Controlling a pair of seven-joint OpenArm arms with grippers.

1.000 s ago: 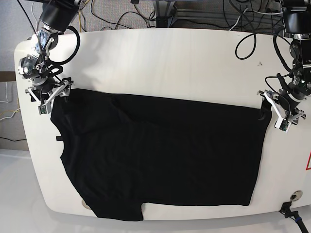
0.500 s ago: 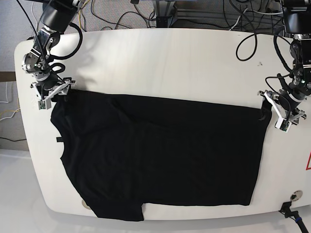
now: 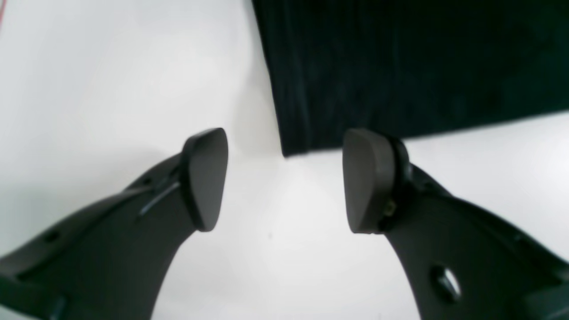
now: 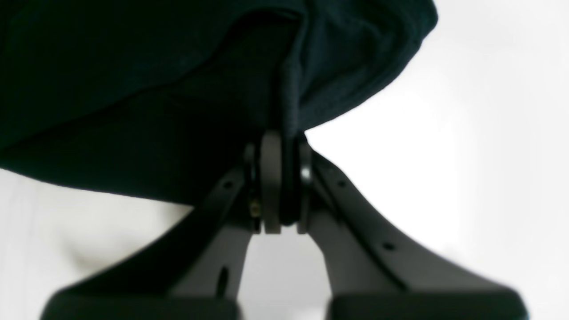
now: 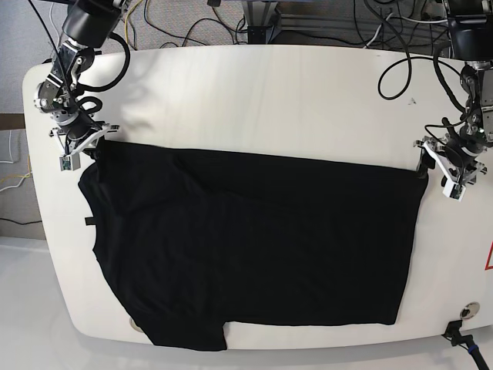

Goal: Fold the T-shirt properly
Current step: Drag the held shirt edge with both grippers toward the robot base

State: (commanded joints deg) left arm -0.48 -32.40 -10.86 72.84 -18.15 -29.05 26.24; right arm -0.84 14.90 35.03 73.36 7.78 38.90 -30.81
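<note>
Two grippers, one at each far corner of the garment.

Right gripper (image 4: 281, 186): fingers pressed together with a fold of black cloth pinched between the pads; the fabric bunches and rises just above the clamp. In the base view this gripper (image 5: 77, 150) sits at the table's left edge, on the corner of the shirt nearest it.

Left gripper (image 3: 284, 178): fingers (image 3: 205, 178) spread wide, nothing between them. The hemmed corner of the cloth lies just beyond the tips, apart from both pads, with bare tabletop showing in the gap. In the base view this gripper (image 5: 448, 171) stands at the right edge of the garment.

T-shirt (image 5: 254, 254): plain black, short-sleeved, spread flat across the near half of the table, stretched lengthwise between the two grippers. One sleeve hangs over the near edge at lower left. No print visible on the upward face.

Table (image 5: 262, 100): white, rounded corners, far half bare. Cables (image 5: 323, 19) lie behind it.
</note>
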